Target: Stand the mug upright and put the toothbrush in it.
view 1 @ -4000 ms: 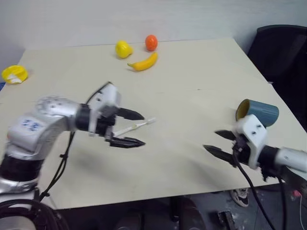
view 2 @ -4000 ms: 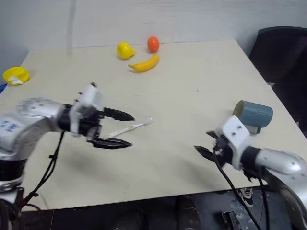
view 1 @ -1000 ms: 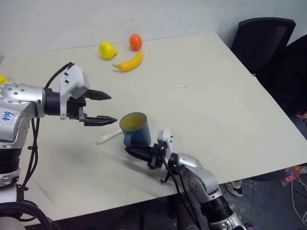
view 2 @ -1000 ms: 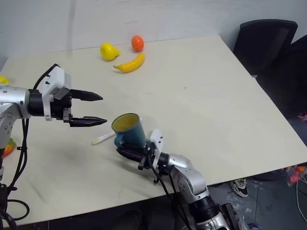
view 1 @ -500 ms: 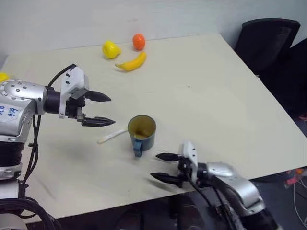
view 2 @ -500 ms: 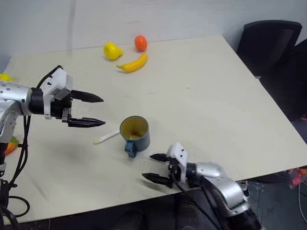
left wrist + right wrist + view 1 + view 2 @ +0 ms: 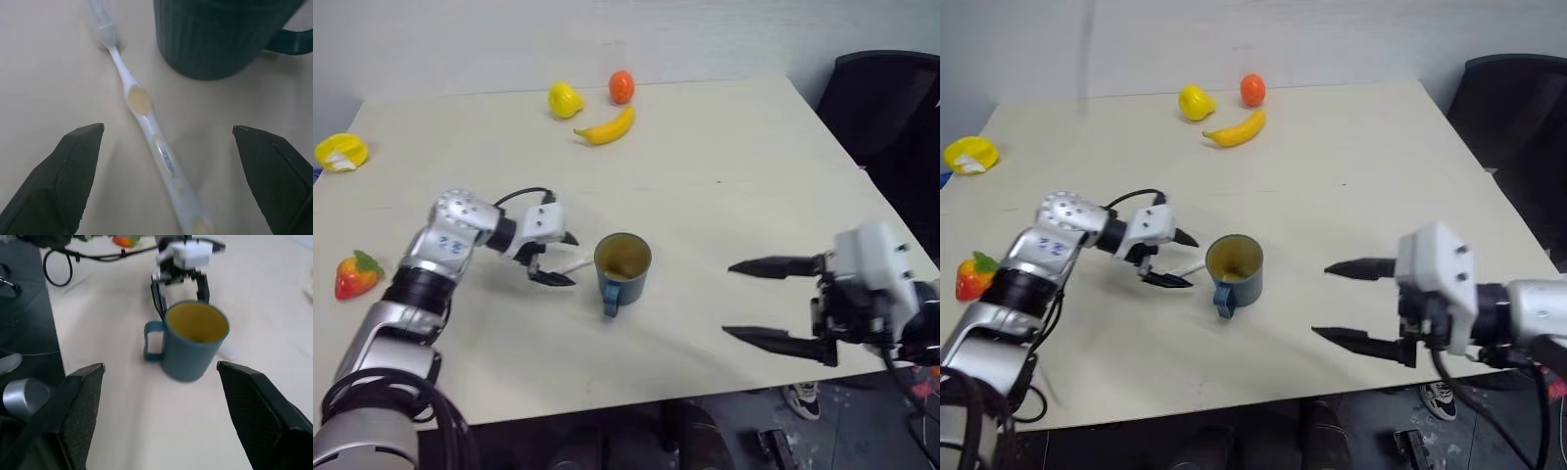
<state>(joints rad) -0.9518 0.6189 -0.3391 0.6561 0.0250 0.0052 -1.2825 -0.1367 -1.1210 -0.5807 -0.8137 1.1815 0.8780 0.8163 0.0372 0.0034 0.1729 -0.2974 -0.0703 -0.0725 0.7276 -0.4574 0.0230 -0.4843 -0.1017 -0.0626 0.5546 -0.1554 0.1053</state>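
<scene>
The teal-blue mug [image 7: 623, 266] stands upright mid-table, yellow inside showing, its handle toward the near edge. Just left of it the pale toothbrush [image 7: 142, 105] lies flat on the table, bristle head near the mug's base. My left gripper [image 7: 570, 261] is low over the table, open, with one finger on each side of the toothbrush handle and touching neither side. My right gripper [image 7: 729, 300] hangs open and empty above the table's near right part, well clear of the mug. The right wrist view faces the mug [image 7: 193, 340] with the left gripper [image 7: 181, 284] behind it.
A banana [image 7: 607, 127], a yellow fruit [image 7: 566, 99] and an orange [image 7: 622, 86] lie at the far side. A strawberry toy [image 7: 352, 276] and a yellow object [image 7: 342, 152] sit at the left edge. A black chair [image 7: 891, 98] stands beyond the right corner.
My right gripper let go of the upright mug, opened and drew back up and to the right. My left gripper dropped to the table around the toothbrush. The camera view also shifted.
</scene>
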